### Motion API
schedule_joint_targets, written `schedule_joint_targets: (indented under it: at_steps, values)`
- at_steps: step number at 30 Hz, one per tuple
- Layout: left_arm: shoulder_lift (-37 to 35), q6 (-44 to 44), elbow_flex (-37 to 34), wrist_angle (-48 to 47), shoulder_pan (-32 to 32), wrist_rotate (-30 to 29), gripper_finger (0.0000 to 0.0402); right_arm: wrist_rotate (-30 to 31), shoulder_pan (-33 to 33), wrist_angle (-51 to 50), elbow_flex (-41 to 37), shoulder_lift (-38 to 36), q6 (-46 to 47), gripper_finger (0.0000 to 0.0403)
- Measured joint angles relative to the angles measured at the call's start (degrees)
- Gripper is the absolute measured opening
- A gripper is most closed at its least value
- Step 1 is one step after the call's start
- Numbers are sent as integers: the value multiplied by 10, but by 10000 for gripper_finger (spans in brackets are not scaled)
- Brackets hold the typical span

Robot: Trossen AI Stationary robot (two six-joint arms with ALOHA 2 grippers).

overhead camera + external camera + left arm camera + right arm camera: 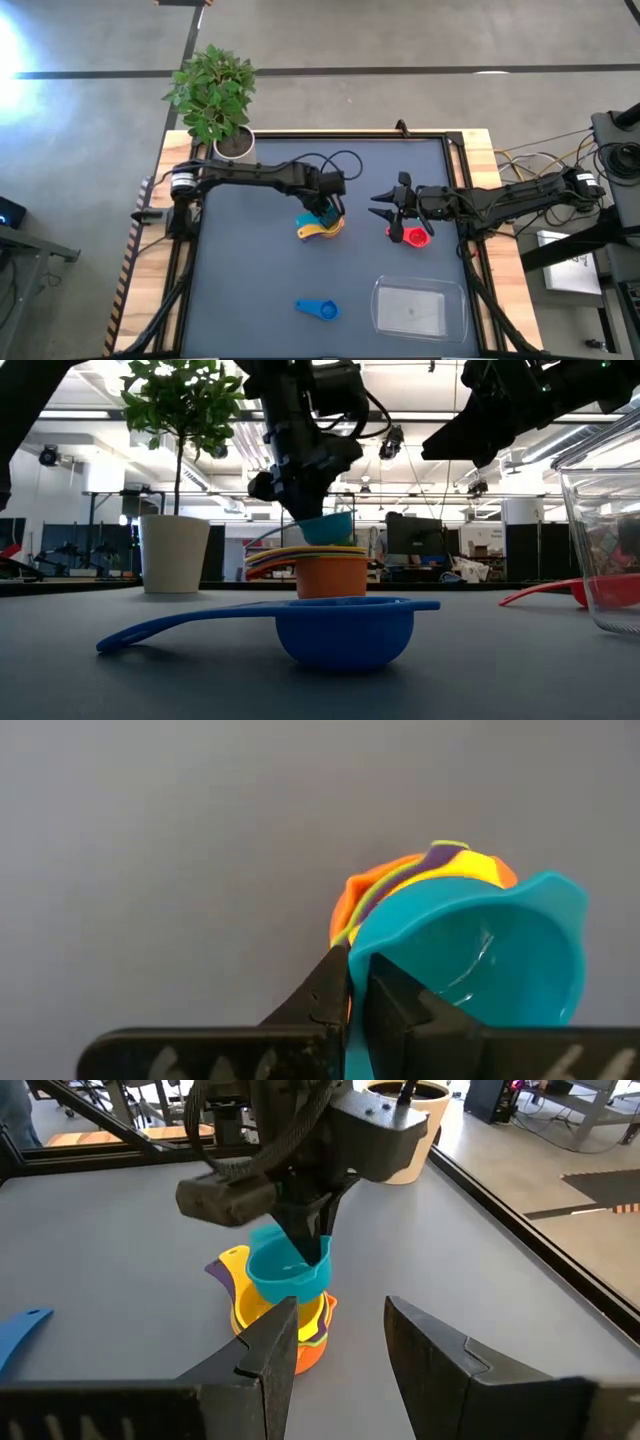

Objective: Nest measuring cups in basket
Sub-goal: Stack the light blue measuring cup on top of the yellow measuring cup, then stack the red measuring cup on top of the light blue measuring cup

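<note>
My left gripper (328,207) is shut on the teal cup (480,960) and holds it right over a stack of nested cups (322,229), orange outermost with yellow, purple and green rims showing (420,870). The stack stands on its base mid-table (330,572). My right gripper (340,1340) is open and hangs above the table to the right of the stack, with the red cup (413,236) lying just on its near side. The blue cup (318,309) sits upright near the table's near edge. The clear basket (420,308) lies at the near right. My left gripper pinches the teal cup's bowl wall at the rim between its two fingers, one inside and one outside. The fingers (310,1230) come from above, pointing down. The bowl (328,528) stays mouth up, its base at the stack's top rim; I cannot tell whether it rests in the stack.
A white plant pot (235,145) stands at the far left corner. Black rails frame the grey mat (250,270). The basket's wall (610,510) rises at the near right. Bare mat lies between the stack and the blue cup.
</note>
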Motion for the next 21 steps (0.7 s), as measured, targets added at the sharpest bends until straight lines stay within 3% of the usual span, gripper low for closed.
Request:
schedule_joint_targets:
  at_steps: [5, 16, 21]
  values:
    - [6, 1, -6, -1, -1, -8, 25, 0, 0, 0, 0, 0, -1, 139]
    - [6, 2, -8, -2, -3, -2, 150, 0, 0, 0, 0, 0, -1, 139]
    - [6, -2, -8, -2, -4, 9, 189, 0, 0, 0, 0, 0, -4, 139]
